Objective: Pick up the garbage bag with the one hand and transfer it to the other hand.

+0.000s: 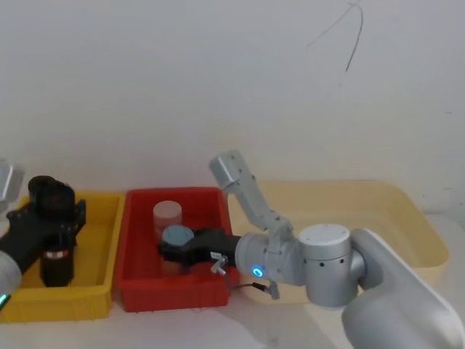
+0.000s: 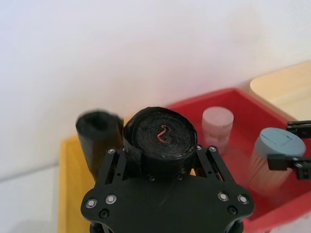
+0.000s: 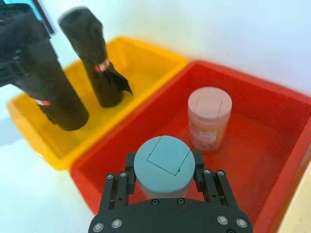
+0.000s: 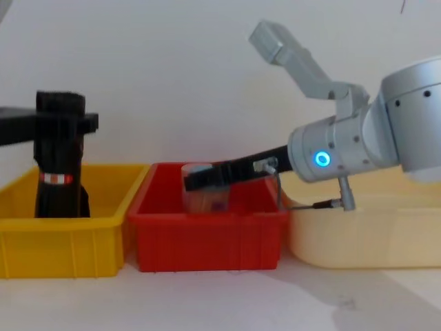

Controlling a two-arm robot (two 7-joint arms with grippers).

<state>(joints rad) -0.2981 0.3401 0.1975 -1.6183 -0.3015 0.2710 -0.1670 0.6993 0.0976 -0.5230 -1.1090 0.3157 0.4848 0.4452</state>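
Left gripper (image 1: 62, 211) clamped on straight black cylindrical garbage bag roll (image 1: 57, 260), which stands upright between its fingers with its foot below, inside yellow plastic bin (image 1: 109, 212). Right gripper (image 3: 164, 160) clamped on blue-lidded clear jar (image 1: 176, 236) in red plastic bin (image 1: 136, 243).

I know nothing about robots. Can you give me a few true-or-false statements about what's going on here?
1. The left gripper clasps the garbage bag in the yellow bin. True.
2. The right gripper holds nothing. False: it is closed on the blue-lidded jar.
3. The pink-lidded jar stands in the yellow bin. False: it is in the red bin.
4. A second black roll stands in the yellow bin. True.
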